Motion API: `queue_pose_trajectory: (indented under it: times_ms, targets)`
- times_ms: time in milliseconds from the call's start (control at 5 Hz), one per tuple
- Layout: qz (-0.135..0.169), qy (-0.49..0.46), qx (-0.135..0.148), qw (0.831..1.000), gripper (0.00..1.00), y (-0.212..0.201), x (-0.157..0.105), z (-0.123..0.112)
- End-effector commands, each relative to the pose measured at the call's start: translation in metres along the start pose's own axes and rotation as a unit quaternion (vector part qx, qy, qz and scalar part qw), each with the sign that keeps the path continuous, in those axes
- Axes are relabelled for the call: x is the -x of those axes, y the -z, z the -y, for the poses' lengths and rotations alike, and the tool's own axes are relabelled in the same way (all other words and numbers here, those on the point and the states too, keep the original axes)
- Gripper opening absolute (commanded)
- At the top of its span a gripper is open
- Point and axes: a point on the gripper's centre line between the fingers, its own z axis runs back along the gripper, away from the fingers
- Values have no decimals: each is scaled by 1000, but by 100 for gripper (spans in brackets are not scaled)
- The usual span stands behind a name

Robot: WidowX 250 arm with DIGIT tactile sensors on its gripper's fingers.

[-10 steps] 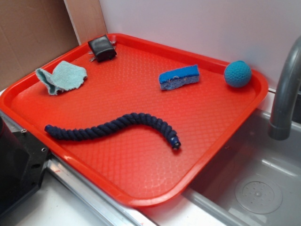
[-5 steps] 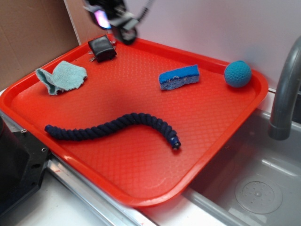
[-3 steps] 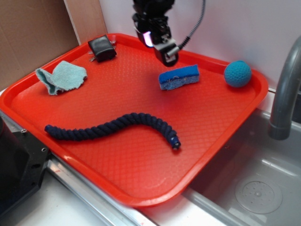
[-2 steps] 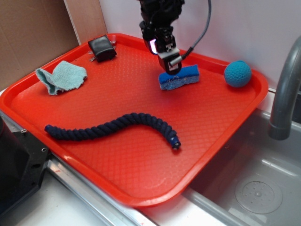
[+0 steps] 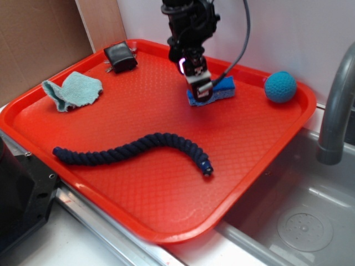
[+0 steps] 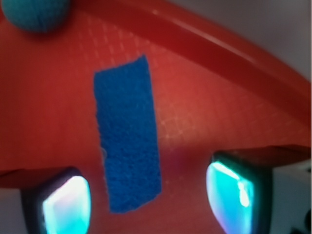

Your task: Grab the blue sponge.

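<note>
A: Where's the blue sponge [image 5: 217, 90]?
B: Far part of the red tray [image 5: 138, 194], flat on the floor of it, near the back rim. Hand [image 5: 201, 93] hangs right over its left end, partly covering it in the exterior view.

A: Hand state?
B: Spread apart. Wrist view has the sponge [image 6: 128, 133] running lengthwise between the two fingertips [image 6: 66, 204], nearer the left one, with bare tray on each side. Nothing gripped. Can't tell if the tips touch the tray.

A: Neighbours?
B: Teal crocheted ball [image 5: 280, 87] to the right of the sponge, close to the tray's corner rim, apart from the sponge. It shows at the top-left corner of the wrist view [image 6: 35, 13] too. Dark blue rope [image 5: 136, 149] snakes across the middle, well clear. Pale teal rag [image 5: 72, 91] at the left side, black clip-like thing [image 5: 120, 56] at the back left corner.

A: Anything blocking?
B: No, nothing lies against the sponge. Back rim is near. Grey faucet [image 5: 337, 111] and sink [image 5: 302, 216] off right, outside the tray.
</note>
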Motion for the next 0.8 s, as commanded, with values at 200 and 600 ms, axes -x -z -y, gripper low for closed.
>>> queue_pose_trajectory:
  times_ms: [200, 600]
  targets:
    - [25, 7, 18, 1000, 0, 1, 61, 47]
    - [20, -12, 1, 1000, 100, -14, 50, 37]
